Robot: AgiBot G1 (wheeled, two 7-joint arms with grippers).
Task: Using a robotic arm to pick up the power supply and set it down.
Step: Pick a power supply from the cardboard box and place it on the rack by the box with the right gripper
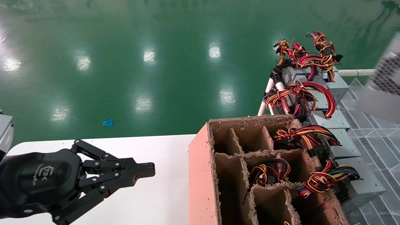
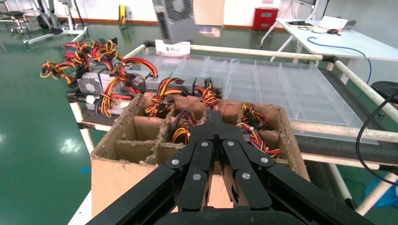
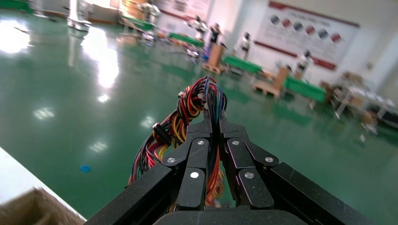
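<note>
The power supply hangs in the air. It shows as a blurred grey box with a perforated face point(image 1: 387, 75) at the far right of the head view. In the left wrist view the power supply point(image 2: 176, 18) shows above the clear tray. My right gripper point(image 3: 213, 116) is shut on its wire bundle point(image 3: 185, 110) of red, yellow, black, blue and purple strands, which runs between the jaws. My left gripper point(image 1: 149, 170) is shut on nothing above the white table point(image 1: 162, 200), left of the cardboard box; the left gripper point(image 2: 215, 118) points at that box.
A divided cardboard box point(image 1: 200, 175) holds wire bundles in some cells. Beside it, on the right, stands a row of grey power supplies point(image 1: 343, 147) with red-yellow wires. A clear compartment tray point(image 2: 281, 84) lies on a white-pipe rack point(image 1: 356, 72). Green floor lies beyond.
</note>
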